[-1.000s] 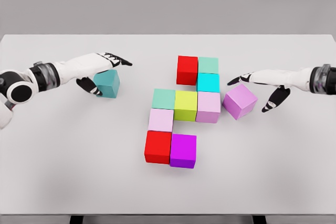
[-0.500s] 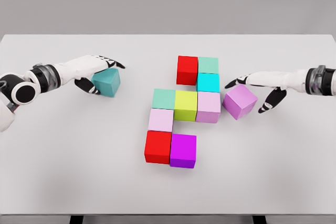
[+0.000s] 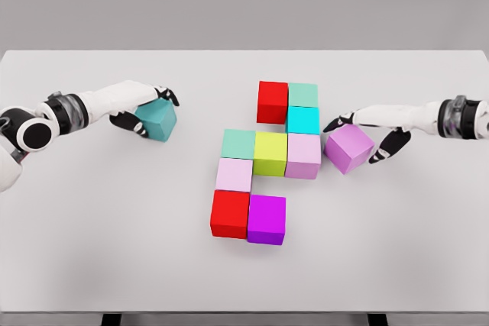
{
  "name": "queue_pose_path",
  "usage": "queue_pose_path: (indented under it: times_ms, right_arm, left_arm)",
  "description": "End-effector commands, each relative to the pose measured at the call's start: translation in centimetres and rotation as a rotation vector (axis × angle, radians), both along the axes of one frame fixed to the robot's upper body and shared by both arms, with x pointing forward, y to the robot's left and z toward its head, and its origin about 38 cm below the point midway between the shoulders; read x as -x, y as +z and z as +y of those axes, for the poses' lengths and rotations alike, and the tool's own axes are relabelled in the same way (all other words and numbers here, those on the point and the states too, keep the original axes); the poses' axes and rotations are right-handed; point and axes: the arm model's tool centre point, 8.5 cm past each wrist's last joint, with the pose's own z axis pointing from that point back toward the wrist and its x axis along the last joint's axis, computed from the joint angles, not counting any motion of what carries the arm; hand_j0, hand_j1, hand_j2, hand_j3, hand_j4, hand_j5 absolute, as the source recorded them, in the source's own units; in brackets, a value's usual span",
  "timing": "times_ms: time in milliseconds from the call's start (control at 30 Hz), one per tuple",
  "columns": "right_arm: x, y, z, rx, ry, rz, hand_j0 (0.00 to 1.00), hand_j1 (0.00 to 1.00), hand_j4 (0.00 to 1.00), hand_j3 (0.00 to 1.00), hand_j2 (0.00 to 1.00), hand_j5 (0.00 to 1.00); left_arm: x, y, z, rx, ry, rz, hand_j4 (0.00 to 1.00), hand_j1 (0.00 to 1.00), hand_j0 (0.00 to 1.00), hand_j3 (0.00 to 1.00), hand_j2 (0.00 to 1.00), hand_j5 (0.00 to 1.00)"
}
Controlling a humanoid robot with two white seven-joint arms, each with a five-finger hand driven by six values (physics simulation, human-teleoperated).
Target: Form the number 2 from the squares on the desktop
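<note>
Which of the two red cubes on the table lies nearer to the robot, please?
The red cube at the figure's bottom left, beside the magenta cube. The other red cube sits at the top, next to the mint one.

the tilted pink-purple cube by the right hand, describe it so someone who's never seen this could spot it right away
On the white table, find the cluster of coloured cubes in the middle and go to its right edge. There the orchid cube sits beside the pale pink cube, within the right hand. Unlike the aligned cubes, it is turned askew.
</note>
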Motion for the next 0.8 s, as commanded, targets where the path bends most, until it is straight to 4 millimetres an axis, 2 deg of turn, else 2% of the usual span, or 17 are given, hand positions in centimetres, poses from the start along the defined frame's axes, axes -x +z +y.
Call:
queue_pose_path:
  times_ms: [0,333,400,500,633,767]
  right_arm:
    - [0.0,-0.2,0.0,-0.002,-0.004,0.007,0.89,0.89,0.89,0.89,0.89,0.89]
    - [0.0,-0.6,0.0,0.002,-0.004,0.016,0.86,0.86,0.86,0.86,0.86,0.86]
    - [0.1,-0.8,-0.1,0.006,-0.006,0.022,0.83,0.83,0.83,0.83,0.83,0.83]
    - [0.1,-0.9,-0.1,0.007,-0.005,0.023,0.80,0.80,0.80,0.80,0.80,0.80]
    - [0.2,-1.3,-0.1,0.014,-0.002,0.033,0.75,0.75,0.75,0.75,0.75,0.75]
    - [0.1,-1.3,-0.6,0.019,-0.014,0.034,0.75,0.75,0.75,0.75,0.75,0.75]
  left_arm:
    - [0.0,0.0,0.0,0.000,-0.003,-0.002,0.34,0.34,0.34,0.34,0.34,0.34]
    - [-1.2,2.7,-1.3,0.046,-0.013,-0.043,0.33,0.33,0.33,0.33,0.33,0.33]
    - [-1.5,2.8,-3.1,0.071,-0.037,-0.047,0.33,0.33,0.33,0.33,0.33,0.33]
    - [-1.7,2.7,-4.9,0.093,-0.054,-0.049,0.31,0.31,0.31,0.31,0.31,0.31]
    - [-2.3,2.6,-6.1,0.107,-0.057,-0.048,0.31,0.31,0.31,0.31,0.31,0.31]
    - [-3.4,2.0,-7.2,0.126,-0.038,-0.029,0.31,0.31,0.31,0.31,0.31,0.31]
